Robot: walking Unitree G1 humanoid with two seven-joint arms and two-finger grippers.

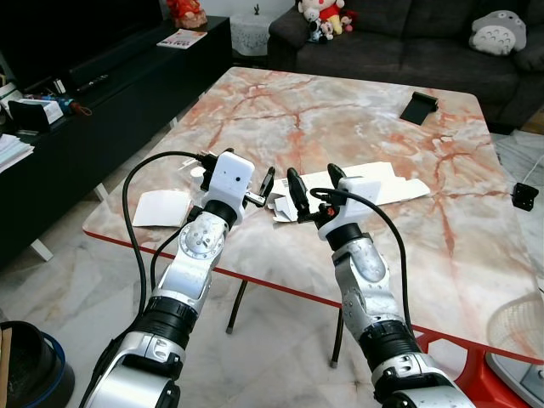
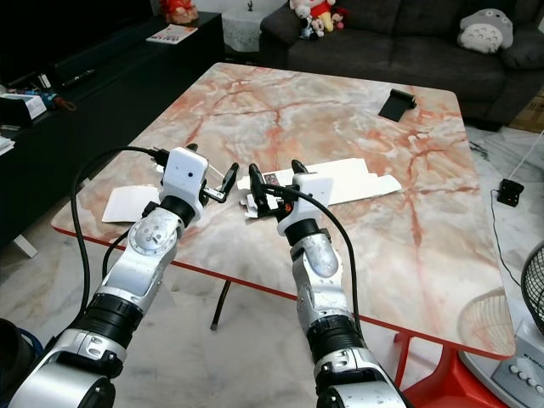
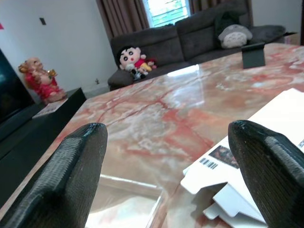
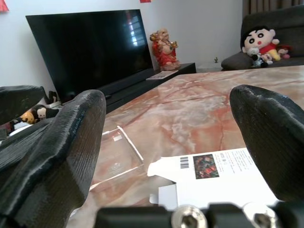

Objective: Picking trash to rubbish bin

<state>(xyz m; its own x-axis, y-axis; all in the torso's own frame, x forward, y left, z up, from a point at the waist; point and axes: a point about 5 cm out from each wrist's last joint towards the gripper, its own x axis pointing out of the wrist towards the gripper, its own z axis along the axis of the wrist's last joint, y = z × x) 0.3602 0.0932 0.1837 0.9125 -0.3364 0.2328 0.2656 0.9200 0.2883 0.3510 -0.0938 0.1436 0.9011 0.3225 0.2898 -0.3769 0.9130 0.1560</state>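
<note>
Flattened white carton (image 1: 357, 191) on marble desk (image 1: 442, 246) near front edge, both grippers hovering at its near end, nothing held.

Left gripper (image 1: 270, 185) jaws spread, just beside the carton's torn flap end; right gripper (image 1: 314, 189) jaws spread too, over the same end. In right wrist view the barcode/printed panel (image 4: 206, 166) sits between the fingers (image 4: 57, 156). Second white paper (image 1: 161, 206) lies at the desk's left corner, apart from the carton. Dark bin (image 1: 30, 365) on floor at lower left. Judgement: pick step, not yet gripped. Best to drop one gripper onto the raised flap edge, not the flat panel, pinch the thin card fully, lift clear before turning to bin. Risk: card sliding on smooth marble.
</note>
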